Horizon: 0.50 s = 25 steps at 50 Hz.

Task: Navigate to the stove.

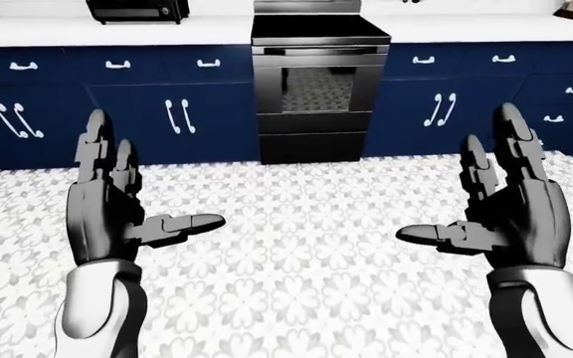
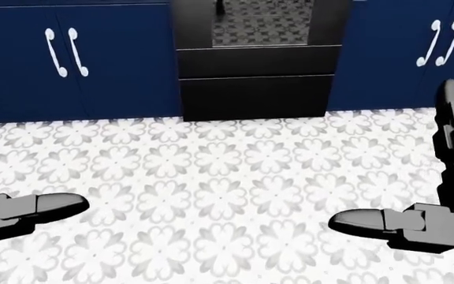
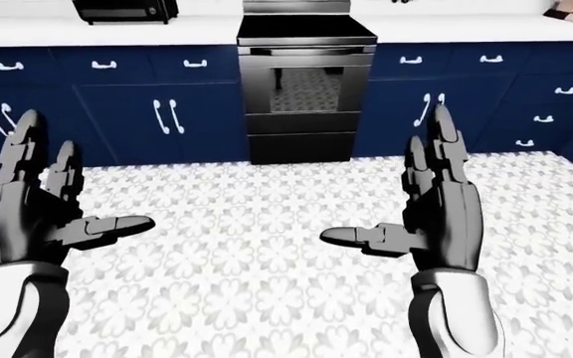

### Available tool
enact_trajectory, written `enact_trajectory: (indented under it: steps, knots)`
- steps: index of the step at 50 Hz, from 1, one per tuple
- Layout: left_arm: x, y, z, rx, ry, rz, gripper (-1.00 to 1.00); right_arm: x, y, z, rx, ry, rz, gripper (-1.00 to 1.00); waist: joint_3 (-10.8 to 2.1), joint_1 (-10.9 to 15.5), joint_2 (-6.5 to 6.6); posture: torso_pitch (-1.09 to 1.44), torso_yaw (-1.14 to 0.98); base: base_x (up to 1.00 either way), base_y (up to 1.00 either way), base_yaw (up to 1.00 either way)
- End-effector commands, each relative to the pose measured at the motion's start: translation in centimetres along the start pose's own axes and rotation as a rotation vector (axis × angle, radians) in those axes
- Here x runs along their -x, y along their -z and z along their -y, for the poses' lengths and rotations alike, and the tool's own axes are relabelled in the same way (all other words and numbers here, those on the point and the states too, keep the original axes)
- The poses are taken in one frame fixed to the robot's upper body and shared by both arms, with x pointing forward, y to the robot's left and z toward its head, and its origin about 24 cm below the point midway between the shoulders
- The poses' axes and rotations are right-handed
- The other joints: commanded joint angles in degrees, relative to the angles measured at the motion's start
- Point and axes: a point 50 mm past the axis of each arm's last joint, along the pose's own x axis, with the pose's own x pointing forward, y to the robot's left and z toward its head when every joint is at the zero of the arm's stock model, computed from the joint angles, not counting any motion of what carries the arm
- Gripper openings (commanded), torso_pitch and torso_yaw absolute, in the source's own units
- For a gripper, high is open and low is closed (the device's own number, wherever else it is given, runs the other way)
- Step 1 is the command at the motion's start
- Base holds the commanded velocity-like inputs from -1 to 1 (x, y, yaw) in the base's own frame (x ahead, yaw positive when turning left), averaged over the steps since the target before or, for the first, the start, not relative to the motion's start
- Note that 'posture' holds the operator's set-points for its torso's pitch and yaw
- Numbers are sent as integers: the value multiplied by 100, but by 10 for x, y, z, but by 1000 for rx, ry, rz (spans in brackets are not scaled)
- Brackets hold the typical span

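The black stove (image 1: 318, 82) stands at the top middle of the left-eye view, set between navy blue cabinets, with its glass oven door facing me and its flat cooktop (image 1: 320, 30) level with the white counter. A stretch of patterned tile floor lies between me and it. My left hand (image 1: 132, 201) is raised at the lower left, fingers spread, holding nothing. My right hand (image 1: 491, 201) is raised at the lower right, also open and empty. The head view shows only the stove's lower door and drawer (image 2: 254, 89).
Navy cabinets with white handles (image 1: 117, 112) run left and right of the stove under a white counter (image 1: 108, 31). A black toaster oven (image 1: 137, 9) sits on the counter at upper left. Grey-and-white floral tile floor (image 1: 296, 246) spreads below.
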Motion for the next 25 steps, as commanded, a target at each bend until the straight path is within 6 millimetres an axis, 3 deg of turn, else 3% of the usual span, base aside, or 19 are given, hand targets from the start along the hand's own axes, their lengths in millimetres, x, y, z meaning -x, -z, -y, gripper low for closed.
enact_trajectory:
  steps: [1, 3, 5, 6, 7, 8, 10, 16, 18, 20, 21, 22, 23, 25]
  knots:
    - [0, -11, 3, 8, 20, 68, 100, 0, -9, 0, 8, 0, 63, 100, -19, 7, 24, 0, 0, 48, -9, 0]
    - [0, -11, 3, 8, 19, 68, 100, 0, -9, 0, 7, -1, 63, 100, -70, 37, -131, 0, 0, 49, -9, 0]
    - [0, -11, 3, 8, 19, 67, 100, 1, -9, 0, 8, 0, 62, 100, -181, 22, -438, 0, 0, 49, -9, 0]
    - [1, -11, 3, 8, 19, 67, 100, 1, -9, 0, 8, 0, 62, 100, -153, -26, -410, 0, 0, 49, -9, 0]
    - [1, -11, 3, 8, 18, 68, 100, 1, -9, 1, 7, 2, 63, 100, 0, -49, -417, 0, 0, 49, -9, 0]
    - [1, -11, 3, 7, 18, 68, 100, 1, -8, 1, 7, 1, 62, 100, 65, -64, -457, 0, 0, 49, -9, 0]
    - [1, -11, 3, 8, 18, 68, 100, 1, -9, 1, 7, 2, 63, 100, -17, -153, -398, 0, 0, 49, -9, 0]
    - [0, -10, 4, 6, 21, 67, 100, 0, -10, 1, 5, 2, 64, 100, 7, -258, -141, 0, 0, 49, -9, 0]
    - [-1, -10, 4, 5, 19, 68, 100, 0, -11, 1, 5, 4, 68, 100, -45, -283, 5, 0, 0, 49, -9, 0]
    - [0, -10, 5, 4, 22, 67, 100, 0, -11, 1, 5, 3, 67, 100, -167, -279, 285, 0, 0, 49, -9, 0]
    - [0, -10, 5, 4, 22, 67, 100, 0, -11, 1, 5, 4, 66, 100, -125, -227, 210, 0, 0, 49, -9, 0]
    - [-1, -11, 4, 6, 21, 67, 100, -1, -11, 1, 5, 5, 67, 100, 31, -220, 224, 0, 0, 49, -10, 0]
    - [0, -11, 4, 6, 21, 66, 100, -1, -10, 1, 2, 6, 66, 100, 41, -196, 270, 0, 0, 49, -9, 0]
    - [0, -11, 4, 6, 20, 67, 100, 0, -11, 1, -1, 6, 65, 100, -62, -129, 229, 0, 0, 49, -9, 0]
